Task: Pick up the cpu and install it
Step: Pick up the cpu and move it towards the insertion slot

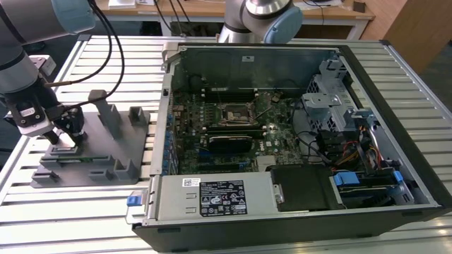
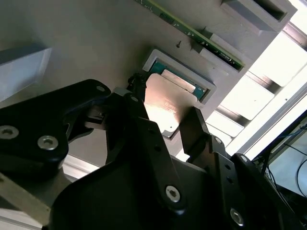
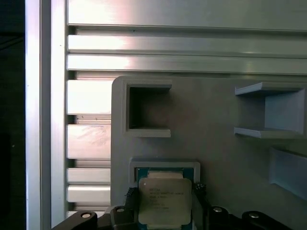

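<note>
The cpu (image 3: 165, 202), a flat silvery square chip, sits between my gripper's (image 3: 164, 197) two black fingers, in the shallow square pocket (image 3: 165, 167) of the grey plastic fixture (image 1: 106, 153). In the second wrist view the cpu (image 2: 165, 108) has a finger (image 2: 139, 112) against one edge and the other finger (image 2: 195, 128) against the opposite edge. It still sits in the pocket, where its teal rim (image 2: 192, 86) shows. In the exterior view my gripper (image 1: 65, 136) is low over the fixture at that view's left. The motherboard's black socket frame (image 1: 232, 114) lies inside the open computer case (image 1: 282, 137).
The fixture carries upright blocks (image 1: 107, 108) and a strip of green board (image 2: 192, 28) near my gripper. A slatted metal table (image 1: 92, 211) holds everything. A second robot arm (image 1: 261, 18) stands behind the case. Cables and drive bays (image 1: 353, 143) fill the case's right side.
</note>
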Motion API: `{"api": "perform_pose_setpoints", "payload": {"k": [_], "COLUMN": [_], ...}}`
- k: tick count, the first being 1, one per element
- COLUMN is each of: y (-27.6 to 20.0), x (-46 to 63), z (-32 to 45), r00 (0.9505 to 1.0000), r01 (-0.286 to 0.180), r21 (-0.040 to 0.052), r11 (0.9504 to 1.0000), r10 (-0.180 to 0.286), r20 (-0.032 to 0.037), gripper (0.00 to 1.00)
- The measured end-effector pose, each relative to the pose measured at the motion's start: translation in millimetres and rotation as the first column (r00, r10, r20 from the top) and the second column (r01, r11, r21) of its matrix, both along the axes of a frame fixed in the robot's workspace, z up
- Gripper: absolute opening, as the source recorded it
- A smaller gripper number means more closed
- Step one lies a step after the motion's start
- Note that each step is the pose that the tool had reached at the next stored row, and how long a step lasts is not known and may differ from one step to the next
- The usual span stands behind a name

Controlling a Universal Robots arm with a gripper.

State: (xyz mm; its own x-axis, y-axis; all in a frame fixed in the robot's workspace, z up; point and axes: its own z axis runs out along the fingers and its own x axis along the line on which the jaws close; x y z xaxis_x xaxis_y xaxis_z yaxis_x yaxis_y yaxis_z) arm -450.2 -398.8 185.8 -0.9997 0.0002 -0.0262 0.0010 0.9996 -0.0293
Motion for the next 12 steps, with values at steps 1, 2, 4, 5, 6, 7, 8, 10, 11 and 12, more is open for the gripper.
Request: {"api": "perform_pose_setpoints", "payload": {"k": [1,2,4,5,6,7,8,10,11,12], "y": [0.0,0.0,0.0,0.0,0.0,0.0,0.1,0.0,0.0,0.0], "x": [0.0,0.0,0.1,0.0,0.0,0.0,0.1,0.1,0.0,0.0], "z": [0.0,0.1,2.2,3.8,5.4,6.4,6.5,6.4,6.2,6.2], "r00": [1.0,1.0,1.0,1.0,1.0,1.0,1.0,1.0,1.0,1.0], "r01": [0.0,0.0,0.0,0.0,0.0,0.0,0.0,0.0,0.0,0.0], "r21": [0.0,0.0001,0.0003,0.0002,0.0001,0.0001,0.0004,0.0002,0.0002,0.0002], "r11": [1.0,1.0,1.0,1.0,1.0,1.0,1.0,1.0,1.0,1.0], "r10": [0.0,0.0,0.0,0.0,0.0,0.0,0.0,0.0,0.0,0.0], "r20": [0.0,0.0002,0.0005,0.0003,0.0003,0.0002,0.0005,0.0004,0.0003,0.0002], "gripper": [0.53,0.53,0.53,0.53,0.53,0.53,0.53,0.53,0.53,0.53]}}
